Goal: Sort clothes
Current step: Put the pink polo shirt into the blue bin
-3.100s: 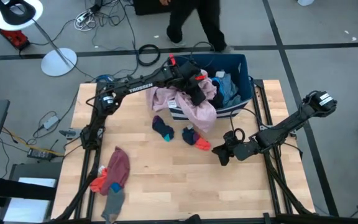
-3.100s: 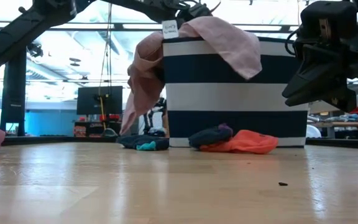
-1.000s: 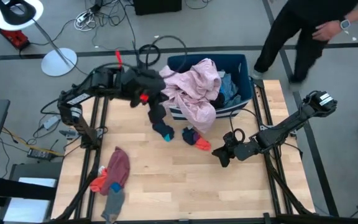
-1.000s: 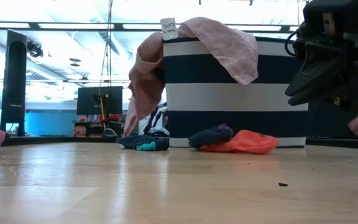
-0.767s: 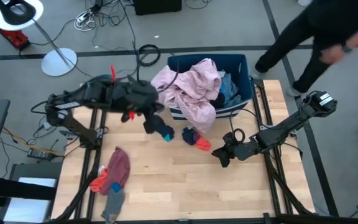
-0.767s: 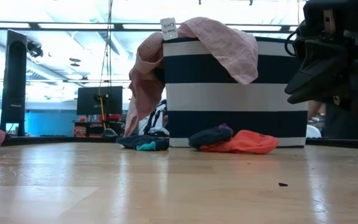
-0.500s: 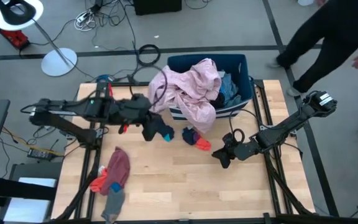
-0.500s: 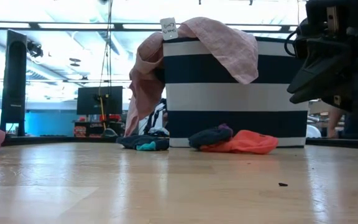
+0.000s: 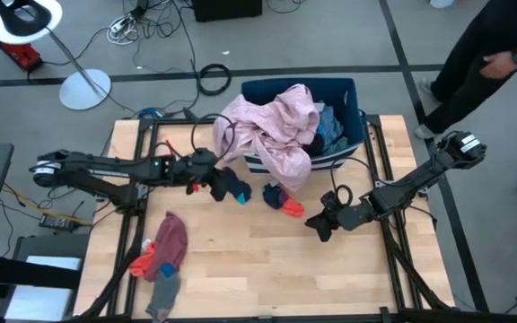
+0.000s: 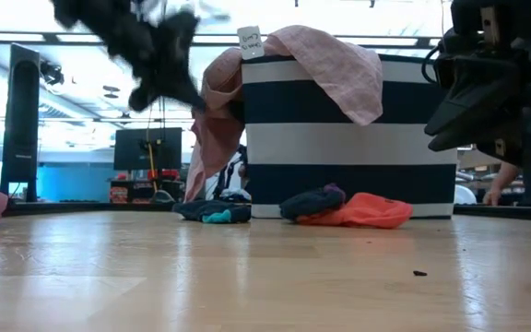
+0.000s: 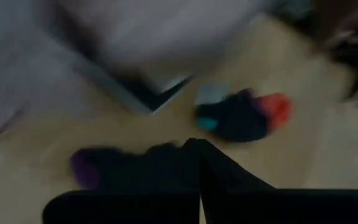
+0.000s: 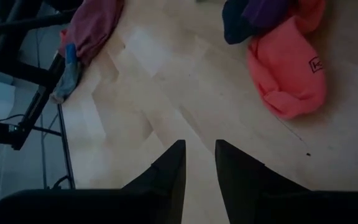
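A dark blue white-striped bin (image 9: 353,97) stands at the table's far edge. A pink garment (image 9: 272,130) is draped over its near wall, and bluish clothes (image 9: 332,130) lie inside. A dark sock (image 9: 235,188) and a dark and orange pair (image 9: 283,201) lie on the wood before the bin. My left gripper (image 9: 213,185) is shut and empty; it hangs above the table (image 10: 184,92) just left of the dark sock (image 11: 114,168). My right gripper (image 9: 313,226) stands open and empty right of the orange sock (image 12: 288,71).
A maroon, red-orange and grey heap of clothes (image 9: 162,254) lies at the table's near left. Bare wood (image 9: 267,269) spreads across the near middle. Beyond the table, a person (image 9: 487,49) walks at the far right, and cables and a lamp stand lie on the floor.
My left gripper has swung away from beside the bin's rim and come toward the table's near edge, ending beside the dark sock, its arm stretched out flat from the left. It has shut. The pink garment stays draped on the bin.
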